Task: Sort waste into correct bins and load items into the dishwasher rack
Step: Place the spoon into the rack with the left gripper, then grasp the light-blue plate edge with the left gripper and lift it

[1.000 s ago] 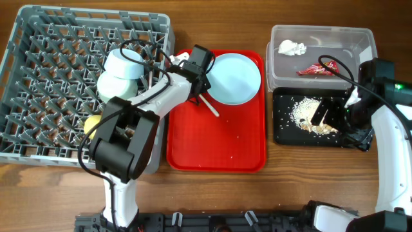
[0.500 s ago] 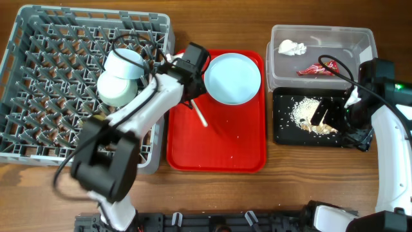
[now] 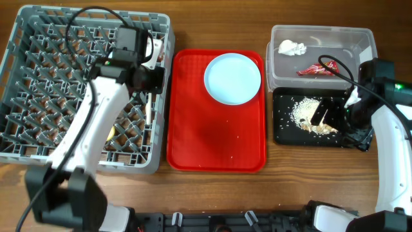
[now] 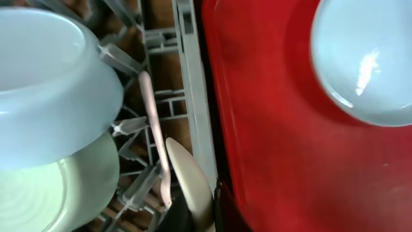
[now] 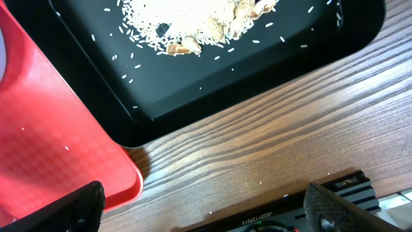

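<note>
My left gripper (image 3: 145,78) is over the right side of the grey dishwasher rack (image 3: 38,77), shut on a white spoon (image 4: 191,187) whose free end is inside the rack wall. A white utensil handle (image 4: 154,129) lies among the pegs. The pale blue bowl (image 4: 51,84) and light green bowl (image 4: 58,187) sit in the rack; in the overhead view my arm hides them. The pale blue plate (image 3: 232,78) lies on the red tray (image 3: 215,142). The tissue (image 3: 291,47) and red wrapper (image 3: 315,69) are in the clear tub (image 3: 360,42). Food scraps (image 3: 306,116) are in the black tray (image 3: 283,132). My right gripper (image 5: 209,212) is open and empty.
The red tray lies between the rack and the two bins. My right arm (image 3: 386,148) stands at the table's right side, its gripper over bare wood (image 5: 257,142) just in front of the black tray. A few crumbs lie on the red tray.
My left arm has carried the white utensil off the red tray and leftward over the rack's right edge. It now covers the bowls in the overhead view. The right arm has not moved.
</note>
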